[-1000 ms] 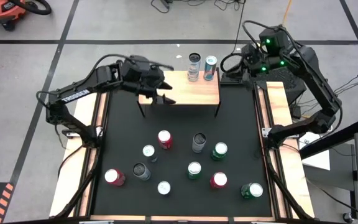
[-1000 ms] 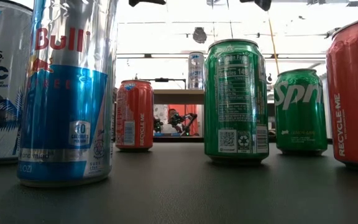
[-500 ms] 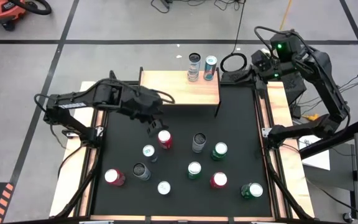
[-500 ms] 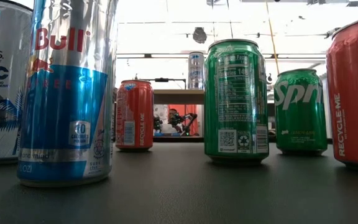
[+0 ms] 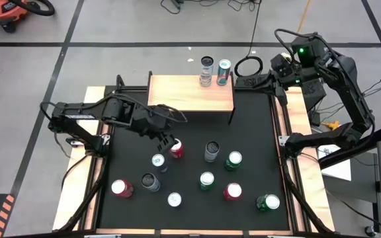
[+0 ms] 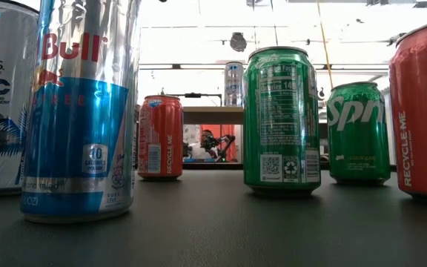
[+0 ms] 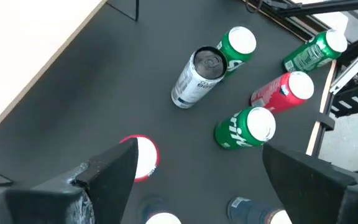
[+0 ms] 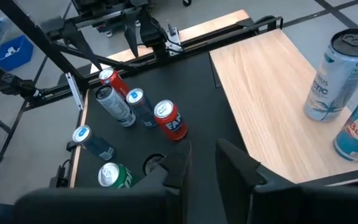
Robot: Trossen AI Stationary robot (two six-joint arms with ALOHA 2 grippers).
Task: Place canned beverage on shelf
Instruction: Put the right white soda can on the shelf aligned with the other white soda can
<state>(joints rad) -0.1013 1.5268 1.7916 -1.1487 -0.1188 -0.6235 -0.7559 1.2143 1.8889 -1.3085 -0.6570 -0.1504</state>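
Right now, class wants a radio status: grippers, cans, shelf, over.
Left gripper open, over red can, nothing held. Right gripper partly open, empty, parked beyond shelf. Two cans on shelf. Neighbouring cans stand clear of the red one.

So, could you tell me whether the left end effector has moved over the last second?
Yes: the left end effector has left the shelf edge and come toward the table's front, over the red can.

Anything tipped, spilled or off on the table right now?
Nothing stands out. All the cans on the black table stand upright, no spill shows, and the two cans already on the shelf are upright near its right end. The left gripper is open beside the red can; the right gripper waits by the shelf.
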